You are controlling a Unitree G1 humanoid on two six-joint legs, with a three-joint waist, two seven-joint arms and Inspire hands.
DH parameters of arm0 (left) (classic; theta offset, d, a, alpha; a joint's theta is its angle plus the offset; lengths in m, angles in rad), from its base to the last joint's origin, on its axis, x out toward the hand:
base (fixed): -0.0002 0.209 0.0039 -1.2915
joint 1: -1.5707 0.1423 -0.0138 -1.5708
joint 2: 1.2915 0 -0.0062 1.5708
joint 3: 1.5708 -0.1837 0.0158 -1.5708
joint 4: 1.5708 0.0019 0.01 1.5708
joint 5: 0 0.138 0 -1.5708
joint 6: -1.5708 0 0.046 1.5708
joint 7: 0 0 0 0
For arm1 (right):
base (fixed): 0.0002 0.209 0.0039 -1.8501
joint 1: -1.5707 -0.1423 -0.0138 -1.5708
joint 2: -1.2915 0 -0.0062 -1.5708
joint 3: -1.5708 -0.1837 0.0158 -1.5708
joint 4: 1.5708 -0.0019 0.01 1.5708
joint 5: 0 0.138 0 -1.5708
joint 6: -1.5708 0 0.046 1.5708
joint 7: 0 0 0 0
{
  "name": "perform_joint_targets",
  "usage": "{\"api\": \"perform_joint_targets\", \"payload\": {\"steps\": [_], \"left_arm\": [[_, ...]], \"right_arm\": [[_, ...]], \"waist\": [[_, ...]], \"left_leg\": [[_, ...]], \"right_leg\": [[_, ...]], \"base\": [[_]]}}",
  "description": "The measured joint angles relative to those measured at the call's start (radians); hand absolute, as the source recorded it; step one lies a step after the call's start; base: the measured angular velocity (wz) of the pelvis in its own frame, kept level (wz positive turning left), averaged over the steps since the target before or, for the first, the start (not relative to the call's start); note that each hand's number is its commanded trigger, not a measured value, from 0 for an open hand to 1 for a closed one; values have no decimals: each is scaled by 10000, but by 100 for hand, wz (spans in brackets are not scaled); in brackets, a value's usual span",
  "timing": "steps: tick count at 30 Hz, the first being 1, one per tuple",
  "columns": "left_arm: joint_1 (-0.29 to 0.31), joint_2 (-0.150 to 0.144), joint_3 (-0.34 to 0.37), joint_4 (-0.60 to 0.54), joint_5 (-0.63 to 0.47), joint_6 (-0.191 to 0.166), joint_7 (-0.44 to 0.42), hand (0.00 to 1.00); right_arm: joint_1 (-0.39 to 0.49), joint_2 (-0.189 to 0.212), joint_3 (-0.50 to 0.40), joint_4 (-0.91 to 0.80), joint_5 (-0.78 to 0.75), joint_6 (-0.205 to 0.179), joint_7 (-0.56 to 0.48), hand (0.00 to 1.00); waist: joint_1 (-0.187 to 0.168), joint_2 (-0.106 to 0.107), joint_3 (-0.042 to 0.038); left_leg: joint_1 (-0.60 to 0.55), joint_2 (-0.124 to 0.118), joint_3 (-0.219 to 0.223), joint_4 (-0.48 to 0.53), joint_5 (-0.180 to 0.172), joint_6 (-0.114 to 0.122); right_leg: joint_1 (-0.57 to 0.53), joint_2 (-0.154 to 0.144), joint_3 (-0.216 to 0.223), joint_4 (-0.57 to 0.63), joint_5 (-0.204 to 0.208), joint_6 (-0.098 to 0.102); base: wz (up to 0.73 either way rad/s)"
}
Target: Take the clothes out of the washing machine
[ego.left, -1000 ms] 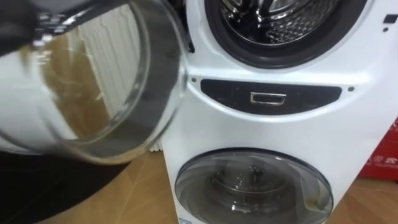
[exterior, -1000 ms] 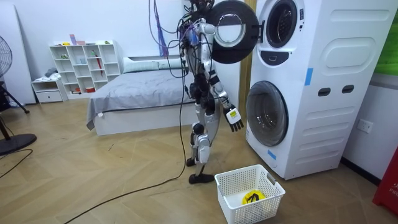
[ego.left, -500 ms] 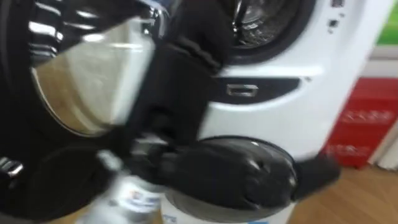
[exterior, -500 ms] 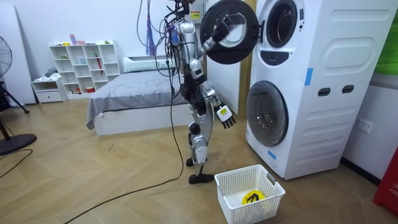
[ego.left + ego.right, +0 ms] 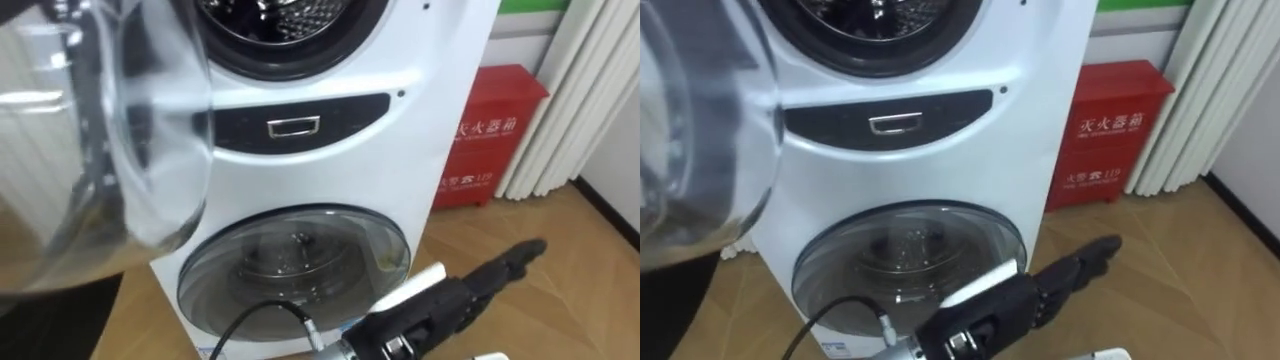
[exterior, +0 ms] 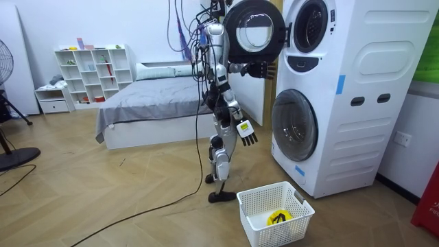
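Upper washing machine door swung aside so the drum mouth is clear; left hand, fingers straight and empty, poised low in front, right hand loose-fingered at hip; clothes presumably inside drum, unseen; one yellow item in floor basket.

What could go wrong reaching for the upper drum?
1. The open upper door hangs across the left of the eye views; the left hand near it could knock it unseen.
2. The left hand, open, is low before the lower door; lifting it may clip the control panel.
3. The basket by its feet: trip risk.
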Motion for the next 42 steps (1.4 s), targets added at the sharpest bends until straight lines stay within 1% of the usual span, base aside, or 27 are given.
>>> {"api": "perform_joint_targets", "payload": {"steps": [3, 5, 7, 11, 13, 14, 15, 16, 17, 18, 19, 20, 21, 22, 23, 25, 26, 28, 29, 31, 32, 33, 34, 35, 37, 39, 42], "left_arm": [[-86, -14, -229, 215, 474, 3, 8, 0], [-86, -36, -275, 253, 982, 3, -71, 0], [-174, -116, -353, 465, 1399, 3, -185, 0], [-190, -285, -399, 1073, 1529, 217, -337, 0], [-192, -347, -349, 1974, 1524, 250, -348, 0], [-189, -348, -300, 2318, 1524, 252, -337, 0], [-162, -403, -152, 3103, 1525, 252, -210, 0], [-82, -395, 152, 4001, 1545, 257, -67, 0], [8, -413, 368, 4473, 1610, 248, 67, 0], [158, -465, 837, 5582, 1711, 220, 405, 0], [226, -546, 1435, 6986, 1710, 135, 806, 0], [287, -598, 1897, 7710, 1712, 128, 1026, 0], [476, -620, 2852, 8934, 1715, 143, 1519, 0], [753, -504, 3799, 9794, 1661, 116, 2023, 0], [879, -466, 4260, 10206, 1615, 99, 2248, 0], [1439, -222, 5802, 11471, 1139, 75, 3219, 0], [1601, -174, 6159, 11610, 992, 74, 3435, 0], [1973, -8, 7363, 12065, 373, 68, 4104, 0], [2009, -10, 7624, 12224, 137, 67, 4256, 0], [2193, -43, 8652, 12609, -775, 111, 4844, 0], [2249, -48, 8901, 12623, -1025, 123, 4996, 0], [2341, -53, 9443, 12572, -1482, 180, 5322, 0], [2371, -48, 10032, 12424, -2211, 219, 5666, 0], [2381, -46, 10276, 12303, -2586, 219, 5853, 0], [2385, -10, 11169, 11977, -3808, 202, 6418, 0], [2312, 35, 11757, 11907, -4805, 194, 6822, 0], [2278, 92, 12451, 11514, -5854, 197, 7541, 0]], "right_arm": [[-6, -26, 7, -1, 126, 0, 67, 0], [-14, -53, -66, -2, 137, -1, 176, 0], [-34, -127, -79, -1, 130, -1, 324, 0], [24, -148, -85, -106, 200, 26, 436, 0], [96, -165, -134, -115, 310, 53, 422, 0], [122, -164, -181, -114, 316, 61, 411, 0], [129, -165, -229, -106, 361, 111, 398, 0], [151, -139, -498, -103, 325, 127, 408, 0], [174, -138, -598, -103, 312, 127, 392, 0], [299, -129, -876, -99, 353, 132, 336, 0], [458, -114, -1099, -99, 382, 143, 195, 0], [547, -92, -1298, -101, 384, 159, 134, 0], [714, -76, -1543, -100, 471, 172, 26, 0], [901, -65, -1695, -99, 655, 222, -131, 0], [1000, -63, -1761, -97, 724, 243, -205, 0], [1217, -45, -2122, -74, 733, 263, -384, 0], [1217, -45, -2164, -72, 732, 257, -426, 0], [1268, 18, -2489, 130, 730, 219, -486, 0], [1274, 8, -2554, 170, 726, 223, -498, 0], [1362, 4, -2886, 241, 731, 226, -507, 0], [1392, 5, -2938, 241, 729, 226, -513, 0], [1418, 4, -3062, 200, 722, 251, -510, 0], [1511, 4, -3210, 105, 727, 269, -493, 0], [1594, -4, -3246, -4, 729, 290, -501, 0], [2011, -66, -3370, -675, 683, 367, -509, 0], [2152, -72, -3707, -902, 524, 393, -515, 0], [2275, -79, -4025, -1010, 292, 485, -680, 0]], "waist": [[-88, 22, 10], [-279, 66, 44], [-463, 182, 110], [-567, 261, 75], [-537, 318, 39], [-519, 321, 36], [-495, 297, 51], [-316, 286, 53], [-210, 289, 47], [-110, 220, 69], [56, 263, 16], [150, 207, 27], [348, 117, 27], [545, 88, -38], [664, 40, -64], [1157, -82, -193], [1255, -101, -202], [1635, -145, -214], [1732, -116, -208], [2076, 38, -162], [2132, 50, -153], [2224, 115, -131], [2242, 134, -139], [2264, 158, -128], [2397, 213, -152], [2444, 297, -133], [2556, 375, -150]], "left_leg": [[81, 76, 172, -84, -85, -43], [79, 83, 175, -85, -98, -47], [66, 82, 175, -87, -121, -47], [55, 91, 229, -92, -159, -71], [72, 106, 230, -88, -158, -73], [89, 111, 246, -87, -159, -75], [151, 116, 319, -95, -162, -83], [235, 120, 418, -131, -176, -107], [269, 119, 483, -137, -187, -123], [292, 85, 481, -141, -197, -137], [357, 90, 481, -140, -208, -158], [374, 98, 481, -139, -215, -173], [427, 115, 480, -127, -225, -205], [485, 127, 451, -128, -237, -232], [532, 136, 452, -131, -244, -246], [624, 134, 442, -120, -271, -287], [644, 125, 437, -118, -273, -289], [748, 93, 338, -126, -330, -295], [786, 98, 318, -129, -381, -275], [968, 144, 180, -132, -502, -256], [1016, 137, 174, -132, -508, -252], [1097, 138, 149, -141, -539, -245], [1114, 126, 60, -149, -559, -242], [1121, 113, 32, -158, -559, -241], [1132, 104, 19, -159, -559, -239], [1156, 104, 10, -158, -563, -233], [1183, 103, 9, -154, -572, -238]], "right_leg": [[2, 67, 1, -2, -1, 1], [-2, 74, -7, -10, -1, 1], [-28, 78, -4, -10, -3, 2], [-89, 86, -5, -15, -42, -25], [-71, 103, 12, -10, -44, -28], [-56, 109, 27, -8, -44, -28], [-25, 120, 65, -7, -57, -49], [-15, 129, 183, 11, -104, -119], [-15, 142, 257, 7, -123, -150], [10, 151, 233, 18, -139, -171], [41, 168, 231, 18, -173, -207], [60, 177, 230, 14, -191, -224], [105, 198, 229, 9, -230, -252], [146, 213, 212, 12, -290, -278], [159, 220, 208, 12, -313, -288], [257, 211, 204, -5, -368, -302], [286, 200, 177, -14, -383, -292], [498, 153, -20, -155, -390, -280], [549, 159, -38, -164, -403, -260], [750, 160, -68, -158, -439, -205], [795, 155, -87, -157, -440, -202], [875, 156, -112, -155, -441, -201], [929, 141, -188, -154, -455, -179], [943, 131, -224, -148, -462, -167], [964, 123, -256, -140, -465, -161], [1000, 122, -268, -140, -466, -161], [982, 126, -301, -137, -466, -161]], "base": [[-14], [-3], [-2], [-9], [-2], [-5], [-16], [-27], [-27], [-13], [-4], [-3], [0], [0], [4], [0], [4], [15], [17], [9], [5], [8], [10], [10], [0], [0], [-1]]}}
